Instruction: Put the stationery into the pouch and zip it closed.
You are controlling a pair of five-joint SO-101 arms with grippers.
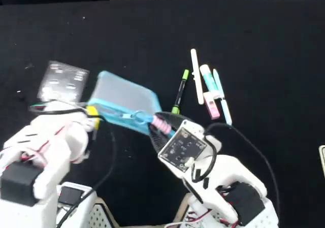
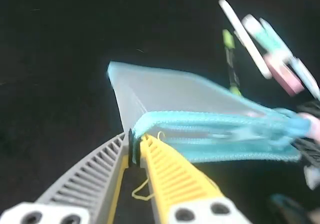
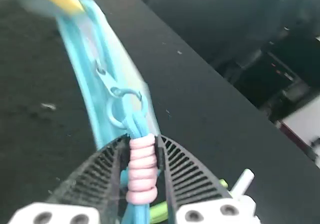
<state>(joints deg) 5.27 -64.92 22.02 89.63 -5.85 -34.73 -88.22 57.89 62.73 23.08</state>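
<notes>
Your translucent blue pouch (image 1: 124, 98) is stretched between the left gripper (image 2: 132, 144) at one zip end and the right gripper (image 3: 142, 149) on its pink coiled pull (image 1: 161, 124). Just beside it, outside, lie a green-capped pen (image 1: 180, 92), white stick (image 1: 196, 75), teal marker (image 1: 209, 78), pink eraser (image 1: 212, 106) and pale-blue pen (image 1: 222, 97).

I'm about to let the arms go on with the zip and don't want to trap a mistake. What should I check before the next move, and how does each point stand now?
1. Hold of the left pincer on the end of the pouch: ok, shut on it.
2. Hold of the right pincer on the pink pull cord: ok.
3. Stationery inside: not ok. The green pen, white stick, teal marker, pink eraser and blue pen lie on the table.
4. Zip open enough for loading: cannot tell.
</notes>
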